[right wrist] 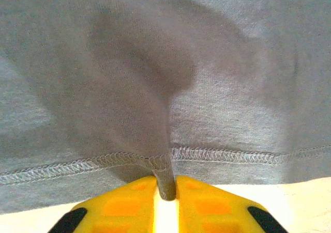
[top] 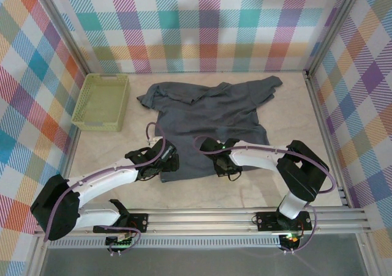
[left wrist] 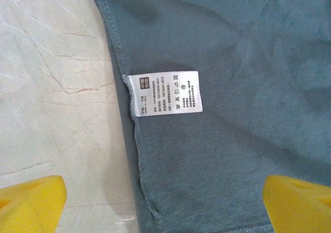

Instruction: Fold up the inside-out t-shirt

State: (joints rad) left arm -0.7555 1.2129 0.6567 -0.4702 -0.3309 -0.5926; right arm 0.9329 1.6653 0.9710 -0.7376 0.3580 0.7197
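Marble-look table (top: 245, 193), plaid walls (top: 196, 19) around. Spread over its middle, hem toward the near edge: inside-out t-shirt (top: 211, 114), seams and care label (left wrist: 165, 93) outward. Clamped on a pinched ridge of hem, presumably to lift it: right gripper (right wrist: 166, 191). Fingers wide, holding nothing, astride the left side seam, likely readied for the matching corner: left gripper (left wrist: 165, 207). Green basket (top: 101, 101) at the far-left corner, clear of the work.

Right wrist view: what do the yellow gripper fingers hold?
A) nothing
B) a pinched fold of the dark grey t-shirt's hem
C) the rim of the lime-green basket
B: the right gripper is shut on a fold of the dark slate-grey cloth t-shirt at its stitched hem.
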